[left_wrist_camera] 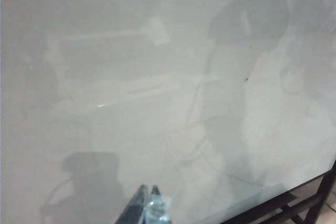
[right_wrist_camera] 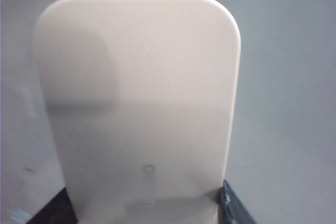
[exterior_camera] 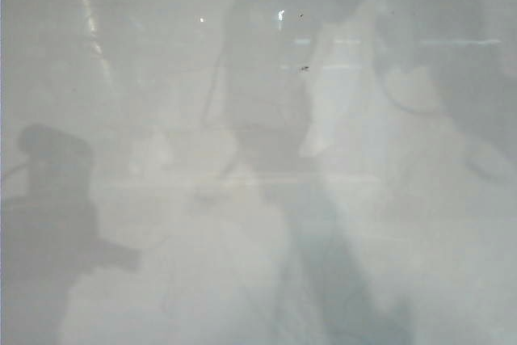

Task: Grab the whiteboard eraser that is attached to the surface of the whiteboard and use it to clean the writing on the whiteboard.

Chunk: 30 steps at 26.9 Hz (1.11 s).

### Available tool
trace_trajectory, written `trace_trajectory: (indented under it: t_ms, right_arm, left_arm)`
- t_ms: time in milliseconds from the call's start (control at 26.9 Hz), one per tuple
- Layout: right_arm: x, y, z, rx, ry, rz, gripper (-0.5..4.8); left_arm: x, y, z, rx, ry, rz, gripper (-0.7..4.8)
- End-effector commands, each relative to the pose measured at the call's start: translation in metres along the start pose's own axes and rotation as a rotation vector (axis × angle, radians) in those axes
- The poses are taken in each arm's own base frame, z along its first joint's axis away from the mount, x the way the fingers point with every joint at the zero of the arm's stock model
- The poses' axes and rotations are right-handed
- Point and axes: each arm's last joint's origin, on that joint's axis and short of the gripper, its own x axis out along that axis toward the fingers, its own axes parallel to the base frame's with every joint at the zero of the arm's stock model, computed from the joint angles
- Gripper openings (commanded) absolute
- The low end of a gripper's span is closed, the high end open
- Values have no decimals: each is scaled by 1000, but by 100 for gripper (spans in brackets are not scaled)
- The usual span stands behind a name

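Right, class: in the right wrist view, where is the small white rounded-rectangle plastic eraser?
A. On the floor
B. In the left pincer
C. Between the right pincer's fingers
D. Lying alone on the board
C: the small white rounded-rectangle plastic eraser fills the view, with the right pincer and its dark fingers flanking its base.

You see whiteboard (exterior_camera: pixel 258 199) filling exterior view: glossy, pale grey-white, covered in soft reflections and shadows. Two tiny dark specks (exterior_camera: pixel 304 68) sit on its upper middle; no pen strokes readable in this view. In left wrist view, board surface (left_wrist_camera: pixel 131 103) spreads ahead of left gripper (left_wrist_camera: pixel 148 205), one small dark speck (left_wrist_camera: pixel 246 80) well ahead of tips; board edge rests on dark frame (left_wrist_camera: pixel 294 203) off to one side. Right wrist view: same pale board (right_wrist_camera: pixel 283 77) lies behind white eraser (right_wrist_camera: pixel 139 103), which sits between right gripper (right_wrist_camera: pixel 142 208) fingers.
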Motion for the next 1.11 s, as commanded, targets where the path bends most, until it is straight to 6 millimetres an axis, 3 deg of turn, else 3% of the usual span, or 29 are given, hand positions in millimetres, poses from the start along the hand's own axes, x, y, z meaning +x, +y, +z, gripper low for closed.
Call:
trace_trajectory:
  t_ms: [37, 223, 483, 631, 854, 1114]
  right_arm:
    - [-7, -6, -21, 126, -80, 9, 179]
    - [8, -1, -82, 248, -265, -95, 179]
    - [51, 11, -152, 399, -232, -155, 179]
    - [82, 14, -172, 418, -192, -156, 179]
    - [127, 33, -193, 423, -233, -144, 179]
    - [139, 42, -205, 440, -200, -135, 180]
  left_arm:
    - [2, 1, -1, 5, -5, -1, -2]
    - [3, 1, -2, 4, -4, -4, -2]
    - [2, 1, -2, -9, -5, -2, -2]
    - [2, 1, -2, -25, -5, -7, -2]
    - [2, 1, -2, -25, -5, -7, -2]
    - [3, 1, -2, -25, -4, 1, -2]
